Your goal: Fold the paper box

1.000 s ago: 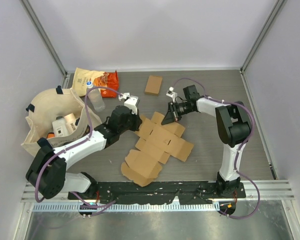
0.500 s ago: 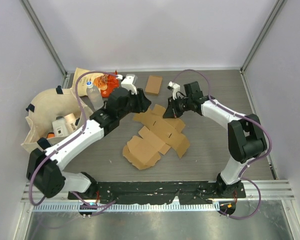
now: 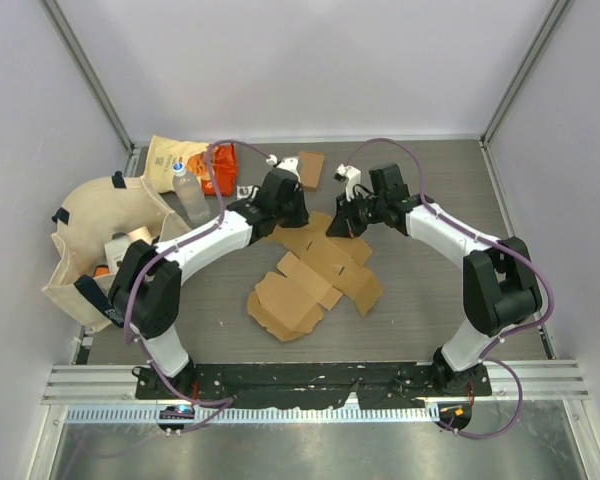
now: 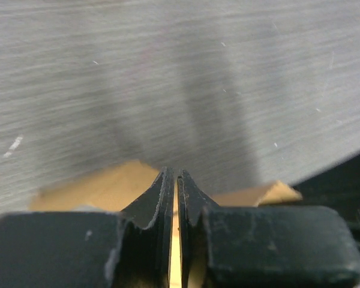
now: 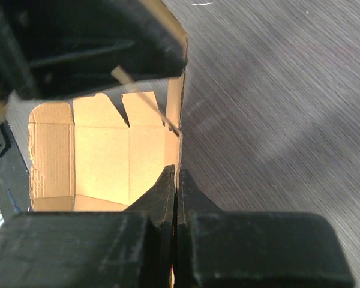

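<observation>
So, paper box: plain brown corrugated cardboard, not a box shape yet. It's an opened-out blank of panels and notched flaps, lying mostly flat.
Where it is: middle of the top view on the grey table, between the two arms. It runs from just under both wrists down towards lower centre.
Shape details: jagged outline with flaps sticking out all round. There's a bigger rounded-corner panel at the lower left end and a squarish one at the right end.
Right wrist view: the paper box shows its lighter tan side with crease lines and a ribbed strip along the left. One edge stands up on end, straight above the fingers.
Left wrist view: only two tan corners of the paper box peek out either side of the fingers, with blurry table beyond.
Left gripper: at the upper left edge of the blank. Up close, the left gripper is pinched nearly together with a thin sliver of cardboard in the slit.
Right gripper: at the upper right edge. Up close, the right gripper is squeezed tight on the upright cardboard edge.
Other stuff: a cream tote bag at left, a water bottle and an orange snack bag at upper left. A small closed carton sits at upper centre, apart from the blank.
</observation>
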